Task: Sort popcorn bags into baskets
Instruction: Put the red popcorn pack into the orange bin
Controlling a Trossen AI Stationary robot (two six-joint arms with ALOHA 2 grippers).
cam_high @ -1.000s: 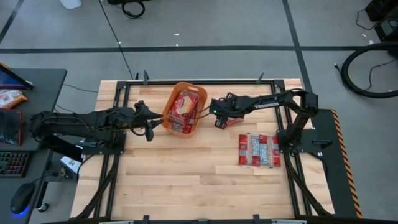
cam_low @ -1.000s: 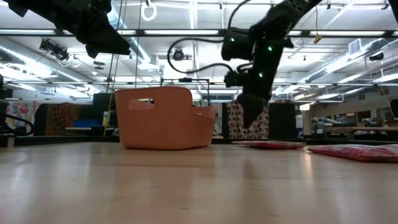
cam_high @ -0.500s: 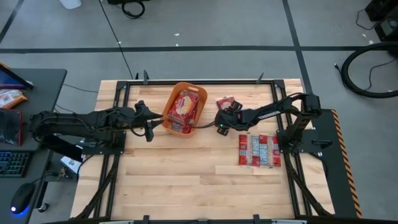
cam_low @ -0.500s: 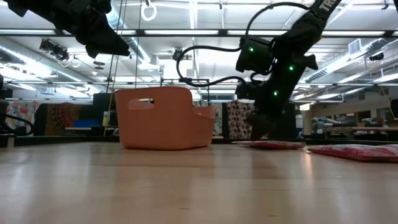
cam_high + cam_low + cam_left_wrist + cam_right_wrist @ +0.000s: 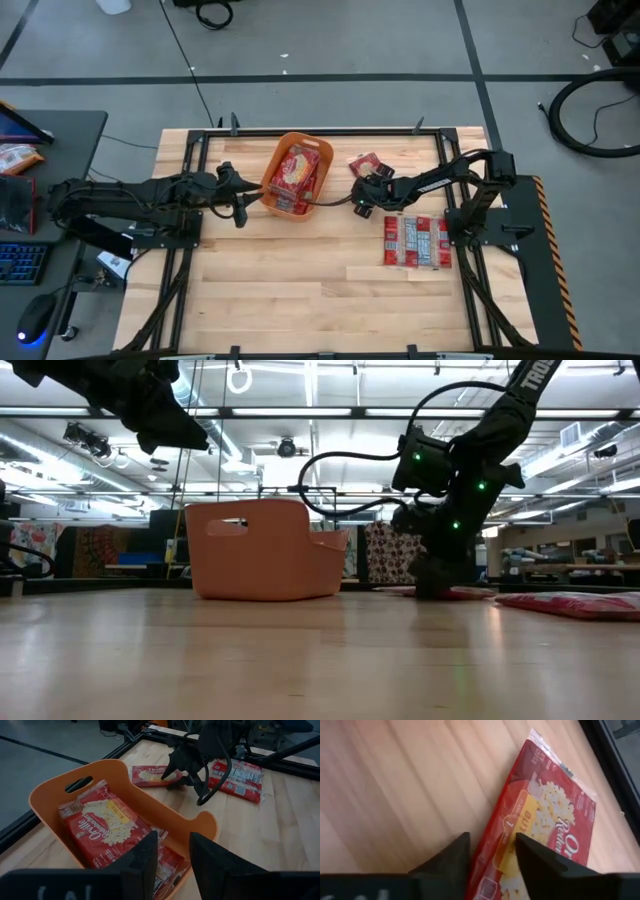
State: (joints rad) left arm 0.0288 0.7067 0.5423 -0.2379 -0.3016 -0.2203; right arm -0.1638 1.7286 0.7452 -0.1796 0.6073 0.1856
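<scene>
1. I am looking down on the wooden slatted table — the orange plastic rectangular tub is sitting toward twelve o'clock, holding flat red popcorn packets.
2. My right gripper is sitting low at the tub's three o'clock, jaws parted around the edge of a loose red packet lying flat.
3. A row of red-and-silver packets is lying at four o'clock.
4. My left gripper is hovering at the tub's nine o'clock — jaws partly open, empty.
</scene>
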